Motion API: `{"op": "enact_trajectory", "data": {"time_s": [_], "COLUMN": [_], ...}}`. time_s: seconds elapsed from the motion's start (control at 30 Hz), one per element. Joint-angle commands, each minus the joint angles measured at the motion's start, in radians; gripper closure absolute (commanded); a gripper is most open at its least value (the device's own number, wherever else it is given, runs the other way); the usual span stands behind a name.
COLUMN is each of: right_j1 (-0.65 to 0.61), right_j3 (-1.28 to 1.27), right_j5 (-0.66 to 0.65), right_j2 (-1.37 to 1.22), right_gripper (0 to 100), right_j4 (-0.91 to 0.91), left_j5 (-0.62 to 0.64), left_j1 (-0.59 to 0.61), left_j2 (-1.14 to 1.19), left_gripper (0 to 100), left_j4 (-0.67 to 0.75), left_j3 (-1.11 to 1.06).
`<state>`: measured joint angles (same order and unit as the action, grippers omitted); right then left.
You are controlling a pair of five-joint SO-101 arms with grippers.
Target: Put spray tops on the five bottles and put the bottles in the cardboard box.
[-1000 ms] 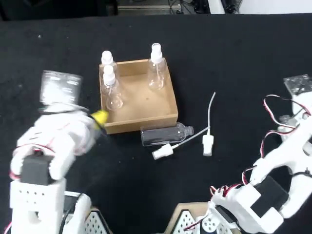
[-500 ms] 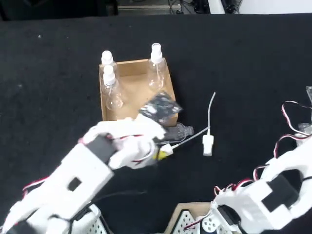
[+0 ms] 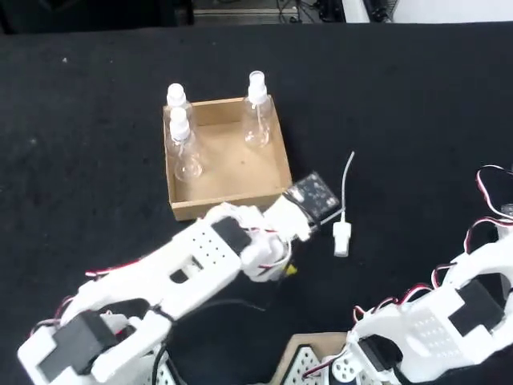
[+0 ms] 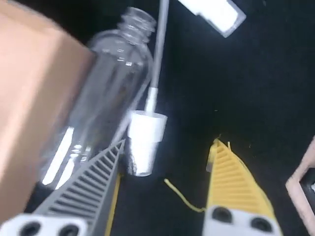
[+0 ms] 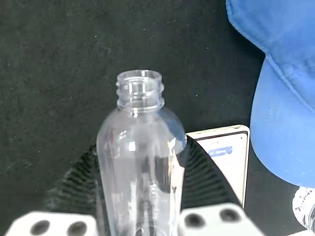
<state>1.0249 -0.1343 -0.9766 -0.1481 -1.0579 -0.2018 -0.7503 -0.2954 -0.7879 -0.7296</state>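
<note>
The cardboard box [image 3: 228, 186] holds three upright clear bottles with white spray tops [image 3: 256, 112]. In front of the box my left arm [image 3: 212, 253] covers the lying bottle. In the left wrist view my left gripper [image 4: 167, 147] is open around a white spray top [image 4: 142, 150] with its tube, right beside the lying uncapped bottle [image 4: 110, 93] at the box wall [image 4: 29, 98]. A second spray top [image 3: 342, 236] lies to the right, also seen as the spray top [image 4: 216, 14]. My right gripper [image 5: 140, 162] is shut on an upright uncapped clear bottle [image 5: 140, 147].
Black cloth covers the table [image 3: 385, 104]. The right arm [image 3: 449, 321] sits at the lower right edge. Behind the held bottle lie a phone [image 5: 226, 152] and a blue cap [image 5: 280, 88].
My left arm swung from the left of the box across to its front right corner, over the lying bottle and spray top. The right arm drew back toward the right edge.
</note>
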Motion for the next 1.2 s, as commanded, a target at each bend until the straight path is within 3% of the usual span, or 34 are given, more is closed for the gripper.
{"op": "enact_trajectory", "data": {"time_s": [0.0,0.5,0.73,0.9,1.1,1.17], "right_j1": [0.032,0.034,0.032,0.031,0.032,0.032], "right_j3": [0.065,0.058,0.058,0.058,0.058,0.058], "right_j5": [0.002,0.002,0.002,0.002,0.002,0.002], "right_j2": [0.010,0.010,0.008,0.008,0.008,0.008], "right_gripper": [98.7,98.7,98.7,98.7,98.7,98.7], "right_j4": [0.015,0.015,0.015,0.015,0.015,0.015], "left_j5": [-0.011,-0.012,-0.080,-0.080,-0.087,-0.087], "left_j1": [-0.021,-0.012,0.051,0.004,-0.027,-0.028], "left_j2": [0.060,0.172,0.184,0.172,0.172,0.170], "left_gripper": [76,76,76,76,95,97], "left_j4": [0.064,0.123,0.184,0.224,0.216,0.198], "left_j3": [0.050,0.050,0.033,-0.036,-0.045,-0.047]}}
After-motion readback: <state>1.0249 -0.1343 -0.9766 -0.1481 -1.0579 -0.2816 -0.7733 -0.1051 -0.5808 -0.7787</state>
